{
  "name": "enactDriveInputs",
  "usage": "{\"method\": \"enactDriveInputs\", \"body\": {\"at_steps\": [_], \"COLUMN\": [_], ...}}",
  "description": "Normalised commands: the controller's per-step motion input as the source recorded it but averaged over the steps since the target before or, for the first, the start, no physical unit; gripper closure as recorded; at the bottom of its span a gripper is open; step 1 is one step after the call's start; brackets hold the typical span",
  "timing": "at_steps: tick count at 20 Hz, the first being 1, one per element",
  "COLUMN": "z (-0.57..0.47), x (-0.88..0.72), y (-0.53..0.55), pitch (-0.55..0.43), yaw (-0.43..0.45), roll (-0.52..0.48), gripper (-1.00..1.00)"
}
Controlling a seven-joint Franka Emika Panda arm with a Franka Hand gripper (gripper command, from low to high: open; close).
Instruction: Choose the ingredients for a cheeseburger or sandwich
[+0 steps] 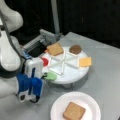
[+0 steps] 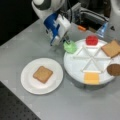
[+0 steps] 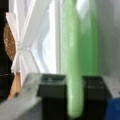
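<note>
My gripper [image 1: 44,75] [image 2: 66,41] is shut on the green lettuce [image 1: 51,76] [image 2: 70,47] at the rim of the white divided tray [image 1: 72,76] [image 2: 72,67]. In the wrist view the lettuce [image 3: 72,62] stands edge-on between dark pads [image 3: 50,92]. One brown bread slice [image 1: 74,111] [image 2: 43,74] lies on the white round plate [image 1: 58,103] [image 2: 27,80]. In both front views the tray holds another bread slice [image 1: 55,49] [image 2: 111,48], the dark patty [image 1: 75,49] [image 2: 114,69], the yellow cheese [image 1: 85,61] [image 2: 91,78] and the red tomato [image 1: 45,61] [image 2: 91,40].
The tray has raised white dividers [image 3: 32,37] meeting at its centre. A metal frame and pole [image 1: 50,35] stand behind the tray. The grey table [image 1: 105,82] ends at a dark perforated edge [image 2: 10,107] in a front view's bottom left.
</note>
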Motion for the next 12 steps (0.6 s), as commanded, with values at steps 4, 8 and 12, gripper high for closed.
{"method": "enactDriveInputs", "body": {"at_steps": [4,8,12], "z": [0.19,0.13,0.06], "x": [0.15,0.27,0.39], "y": [-0.35,-0.35,-0.30], "pitch": [0.006,0.020,0.056], "yaw": [0.026,0.106,0.227], "roll": [0.161,0.143,0.115], "gripper": [1.00,1.00,1.00]}}
